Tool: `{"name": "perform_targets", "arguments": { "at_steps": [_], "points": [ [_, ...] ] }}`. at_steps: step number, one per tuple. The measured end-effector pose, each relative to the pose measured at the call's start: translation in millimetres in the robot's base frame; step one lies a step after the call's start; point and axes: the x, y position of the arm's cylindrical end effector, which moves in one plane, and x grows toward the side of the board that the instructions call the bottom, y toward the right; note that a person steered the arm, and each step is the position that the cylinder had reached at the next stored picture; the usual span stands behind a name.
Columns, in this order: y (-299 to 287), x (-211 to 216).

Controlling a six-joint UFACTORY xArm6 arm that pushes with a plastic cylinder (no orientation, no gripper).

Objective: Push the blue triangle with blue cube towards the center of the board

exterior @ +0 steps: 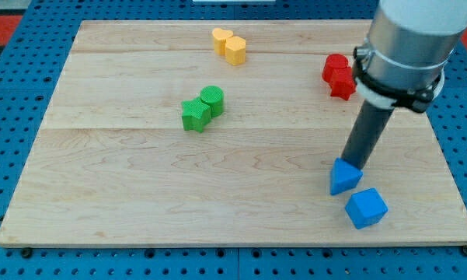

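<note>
2 blue blocks (356, 193), 2 red (339, 76), 2 green (202, 108), 2 yellow (229, 45), pale wood-grain board (140, 187).

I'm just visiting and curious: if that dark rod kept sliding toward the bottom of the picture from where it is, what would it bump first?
My tip is right against the blue triangle, so it would push that first; the blue cube lies just beyond, probably next.

This looks like a robotics lab bench rather than a home or shop. A pale wooden board (241, 194) lies on a blue perforated mounting plate (15, 47) with regular rows of holes, the kind used to fix test rigs. A grey cylindrical robot arm (408, 47) hangs over the board, and small coloured test blocks, among them a green pair (203, 108), are scattered on it.
</note>
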Motion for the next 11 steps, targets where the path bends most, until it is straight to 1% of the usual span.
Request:
{"name": "perform_targets", "arguments": {
  "at_steps": [1,2,3,4,5,6,8,9,10,11],
  "points": [
    [-3.5,16.4],
    [25.0,-4.2],
    [109.1,-1.6],
    [125.2,48.4],
    [121.6,90.5],
    [96.0,98.4],
    [55.3,83.1],
    [19.0,70.7],
    [-6.3,41.1],
    [-34.1,24.9]
  ]
}}
